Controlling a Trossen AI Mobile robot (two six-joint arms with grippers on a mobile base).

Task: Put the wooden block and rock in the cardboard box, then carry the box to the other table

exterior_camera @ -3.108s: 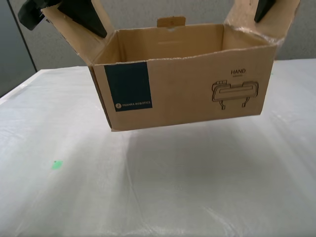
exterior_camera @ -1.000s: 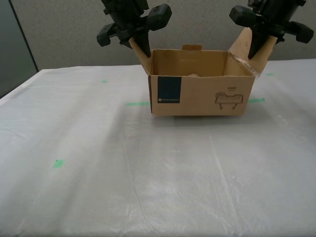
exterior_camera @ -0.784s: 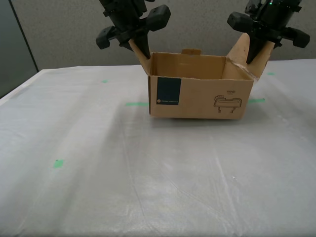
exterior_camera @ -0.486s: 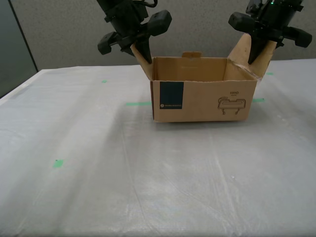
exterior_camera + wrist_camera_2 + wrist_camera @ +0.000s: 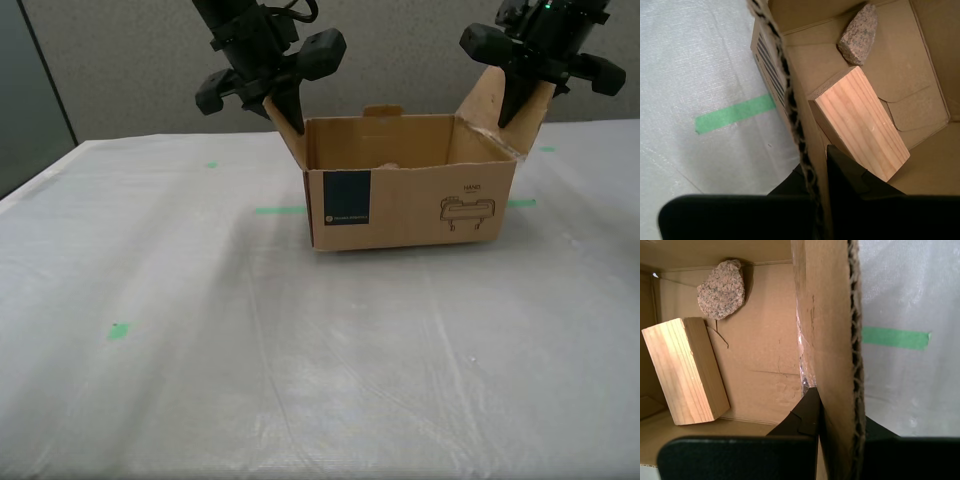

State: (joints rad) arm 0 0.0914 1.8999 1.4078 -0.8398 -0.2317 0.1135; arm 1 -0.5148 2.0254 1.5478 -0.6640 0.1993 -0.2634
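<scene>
The cardboard box (image 5: 410,208) stands with its flaps open on the wrinkled pale table (image 5: 300,360), its base at or just above the cover. My second gripper (image 5: 285,108) is shut on the flap at the exterior view's left, and the second wrist view shows that gripper (image 5: 815,170) clamping the flap's edge. My first gripper (image 5: 520,100) is shut on the flap at the exterior view's right, seen up close in the first wrist view (image 5: 840,410). Inside the box lie the wooden block (image 5: 860,125) (image 5: 685,370) and the rock (image 5: 860,35) (image 5: 721,288). From outside, only the rock's top (image 5: 390,166) shows.
Green tape strips lie on the table on both sides of the box (image 5: 277,210) (image 5: 521,203), and a small green mark (image 5: 118,331) lies nearer the camera. A grey partition wall (image 5: 120,60) stands behind the table. The table's edge runs along the exterior view's left.
The box hung high and close to the camera earlier; both arms have carried it farther out and down. In the last second it tilted slightly, its end at the exterior view's left dipping.
</scene>
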